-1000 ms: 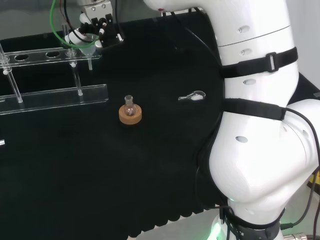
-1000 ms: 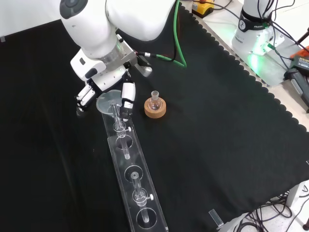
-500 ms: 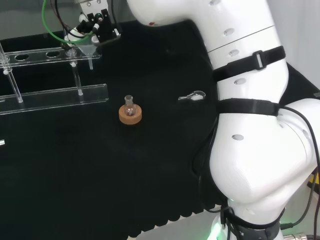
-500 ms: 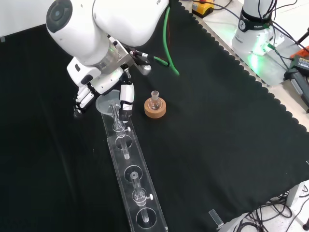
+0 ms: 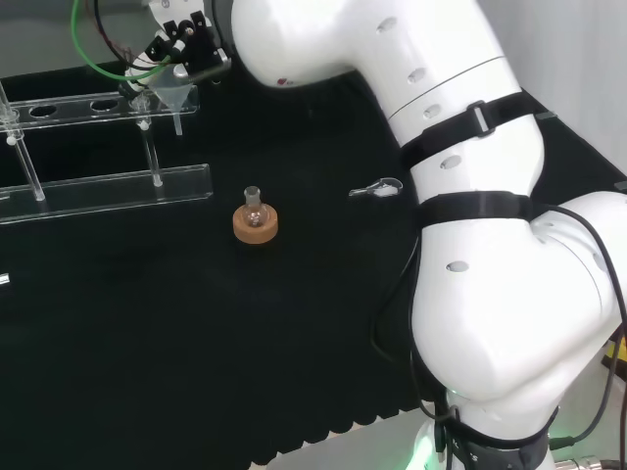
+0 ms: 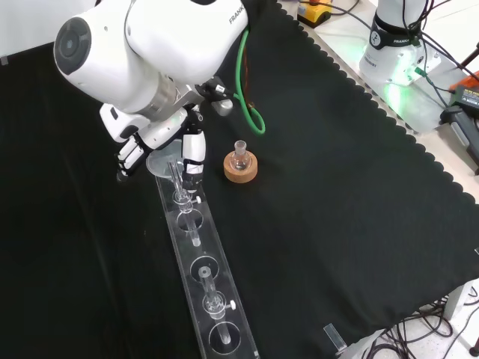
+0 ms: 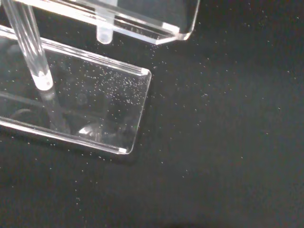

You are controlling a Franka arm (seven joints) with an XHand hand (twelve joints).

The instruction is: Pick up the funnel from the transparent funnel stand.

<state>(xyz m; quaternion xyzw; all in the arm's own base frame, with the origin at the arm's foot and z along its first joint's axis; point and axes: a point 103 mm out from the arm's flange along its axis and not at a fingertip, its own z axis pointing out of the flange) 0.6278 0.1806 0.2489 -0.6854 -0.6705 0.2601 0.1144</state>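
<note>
The clear funnel [image 5: 174,98] sits in the end hole of the transparent stand's upper plate [image 5: 78,106], stem hanging down. In the front view its round mouth [image 6: 163,158] lies between the hand's [image 6: 161,138] fingers [image 6: 129,155] on the left and its thumb [image 6: 193,153] on the right. The fingers look only slightly bent and I see no contact with the rim. In the head view the hand [image 5: 181,44] hovers just above and behind the funnel. The wrist view looks down past the stand's upper plate [image 7: 142,23] to its base plate [image 7: 95,109].
A small round flask on a cork ring [image 5: 255,221] stands near the stand's end, also in the front view [image 6: 240,166]. A small clear piece [image 5: 377,188] lies further right in the head view. The stand [image 6: 202,269] runs toward the front view's bottom. White arm links [image 5: 470,245] rise at the right.
The arm's links have swung over, and the hand has turned slightly and shifted higher in the head view. The funnel stays in the stand.
</note>
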